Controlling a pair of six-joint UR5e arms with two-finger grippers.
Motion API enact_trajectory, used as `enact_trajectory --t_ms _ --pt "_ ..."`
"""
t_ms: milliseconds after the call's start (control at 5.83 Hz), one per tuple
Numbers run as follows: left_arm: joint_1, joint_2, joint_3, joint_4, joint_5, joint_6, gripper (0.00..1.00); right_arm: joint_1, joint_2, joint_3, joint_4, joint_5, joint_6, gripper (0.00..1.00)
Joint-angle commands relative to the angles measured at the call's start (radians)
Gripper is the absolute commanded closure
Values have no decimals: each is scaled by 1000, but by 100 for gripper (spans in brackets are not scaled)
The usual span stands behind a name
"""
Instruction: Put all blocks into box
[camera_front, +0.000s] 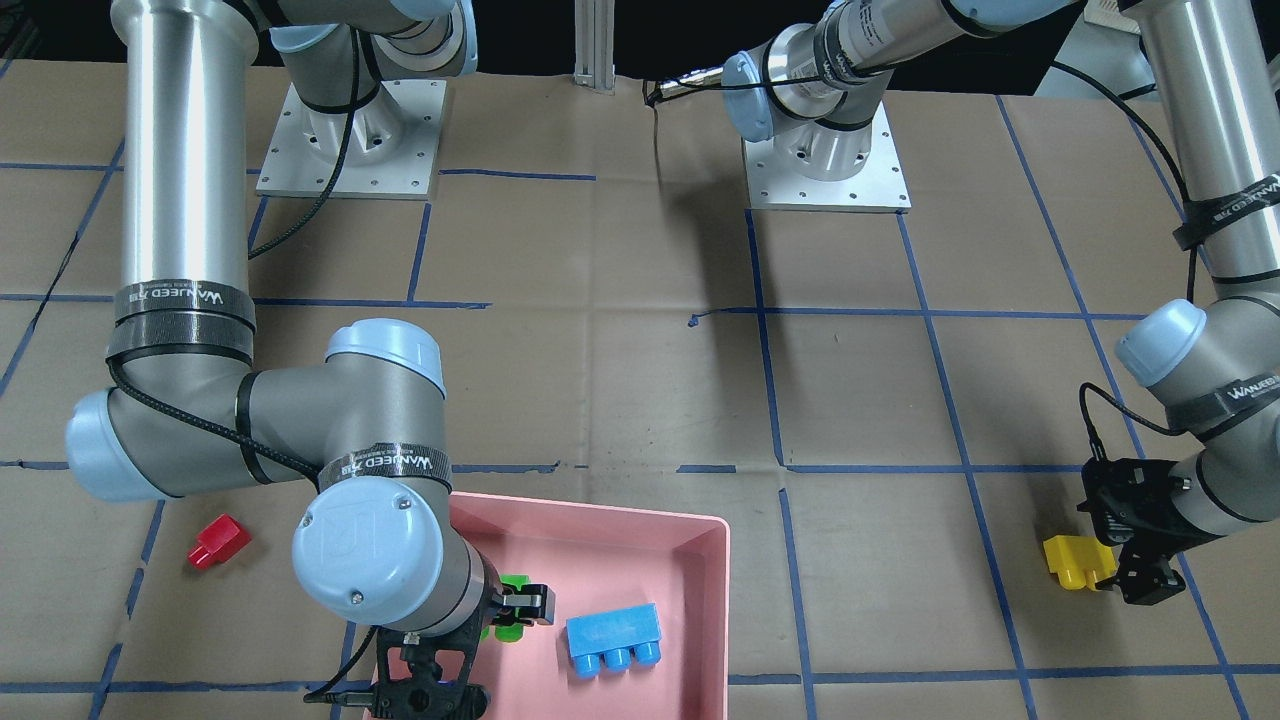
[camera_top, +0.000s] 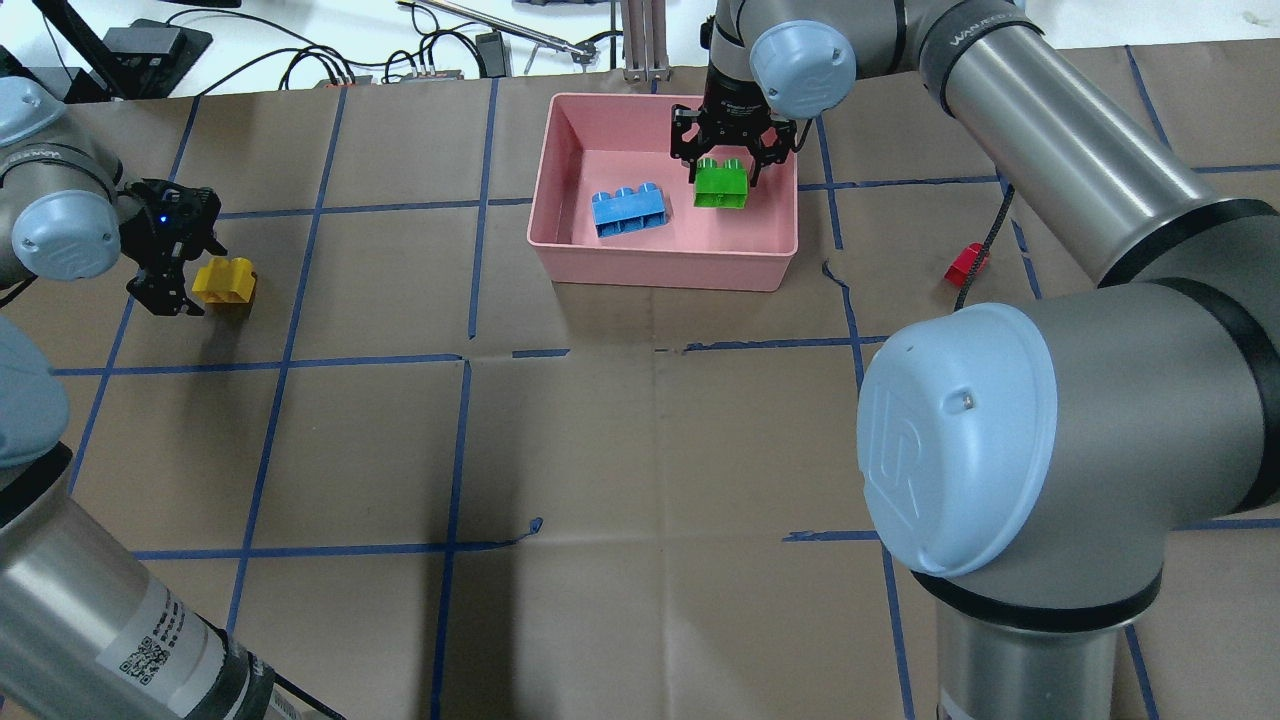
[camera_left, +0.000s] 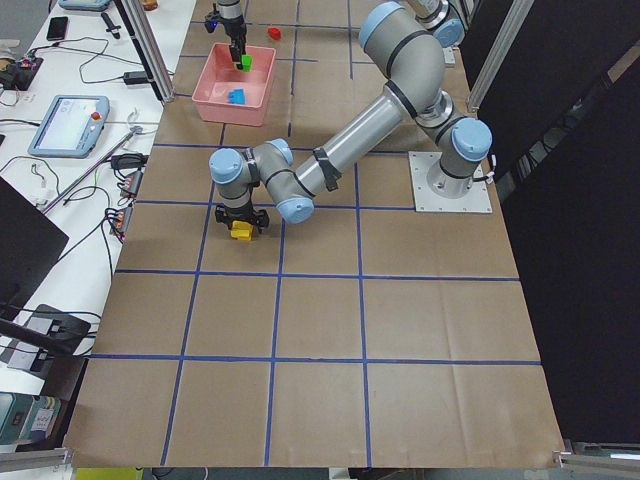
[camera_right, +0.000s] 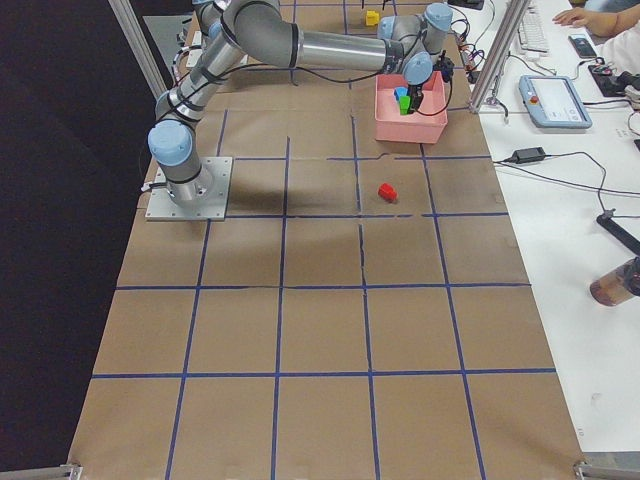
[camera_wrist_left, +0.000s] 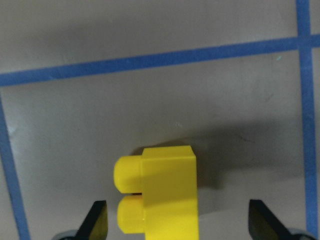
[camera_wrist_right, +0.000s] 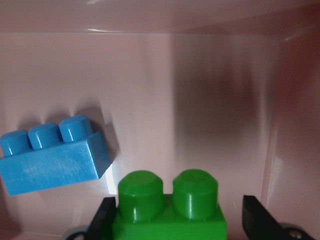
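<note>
Right gripper (camera_top: 725, 172) is high over the shallow pink plastic tray (camera_top: 660, 272). Its fingers are wide either side of the green two-stud brick (camera_top: 722, 188) with a gap on one side, so it's not clamped; reads as a release. Blue three-stud brick (camera_top: 628, 211) lies in the tray, just left. Left gripper (camera_wrist_left: 177, 225), fingers wide, straddles the yellow two-stud brick (camera_top: 225, 281) on the bench (camera_top: 640, 450), lined up to close. Small red brick (camera_top: 962, 262) sits right of the tray, untouched.
</note>
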Motion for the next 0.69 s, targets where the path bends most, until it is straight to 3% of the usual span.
enact_trajectory --t_ms 0,171,343,514 --pt "6 -15 1 21 -52 7 18 -1 -30 -2 20 0 4 0" --pt "6 -13 2 23 -58 19 37 -1 -87 -2 82 -7 4 0" --pt "6 -12 5 26 -60 27 74 -4 -140 -5 148 -11 4 0" --pt "6 -7 10 27 -104 28 94 -21 -209 1 217 -44 -7 0"
